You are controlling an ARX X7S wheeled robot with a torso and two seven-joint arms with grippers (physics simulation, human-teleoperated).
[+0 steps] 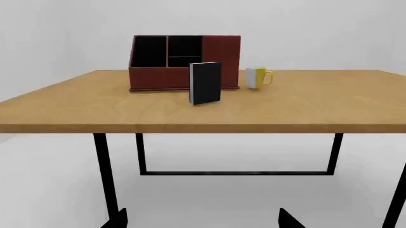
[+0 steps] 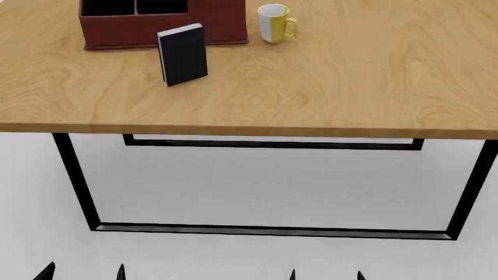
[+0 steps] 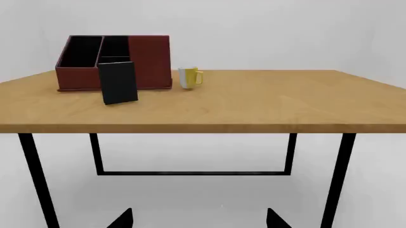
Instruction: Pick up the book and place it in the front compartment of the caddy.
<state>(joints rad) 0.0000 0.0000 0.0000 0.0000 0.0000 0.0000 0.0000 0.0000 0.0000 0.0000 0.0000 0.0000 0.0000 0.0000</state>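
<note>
The black book (image 2: 183,54) stands upright on the wooden table (image 2: 327,87), just in front of the dark red caddy (image 2: 163,26). It also shows in the left wrist view (image 1: 206,82) and the right wrist view (image 3: 119,82). The caddy (image 1: 184,61) (image 3: 114,61) has black-lined cells; the small cell with the lowered wall (image 1: 184,61) sits behind the book. My left gripper (image 2: 84,274) (image 1: 201,219) and right gripper (image 2: 325,275) (image 3: 199,219) are both open and empty. They hang low in front of the table, well short of the book.
A white and yellow mug (image 2: 276,23) stands on the table to the right of the caddy. The table has black metal legs (image 2: 74,175) and a near edge (image 2: 249,131) between my grippers and the objects. White floor lies below.
</note>
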